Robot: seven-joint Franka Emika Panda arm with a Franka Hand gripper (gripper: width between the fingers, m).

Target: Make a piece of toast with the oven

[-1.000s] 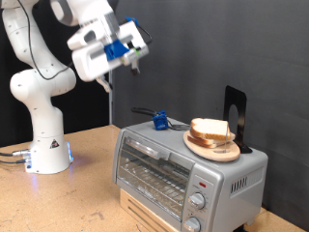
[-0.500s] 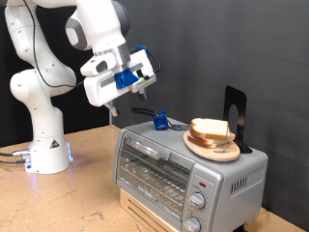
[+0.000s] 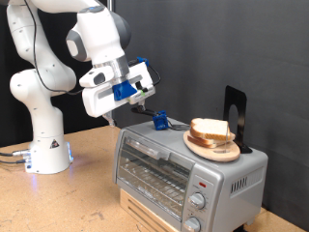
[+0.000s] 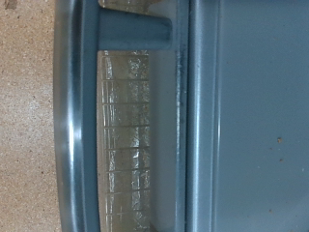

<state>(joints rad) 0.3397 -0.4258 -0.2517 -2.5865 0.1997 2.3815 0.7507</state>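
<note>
Wooden table — oven on a pale wooden box, white robot base alongside

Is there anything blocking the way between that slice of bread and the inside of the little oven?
Yes. The two slices of bread sit on a round wooden plate on top of the oven, and the oven's glass door is shut. The gripper is in the air above the oven's end at the exterior view's left.

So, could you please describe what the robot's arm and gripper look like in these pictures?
The arm is glossy white with rounded, bulbous joints, rising from a white base that shows a dark triangular mark and a blue light low down. The gripper sits on a white boxy hand with bright blue parts and dark fingers. Cables trail from the base.
</note>
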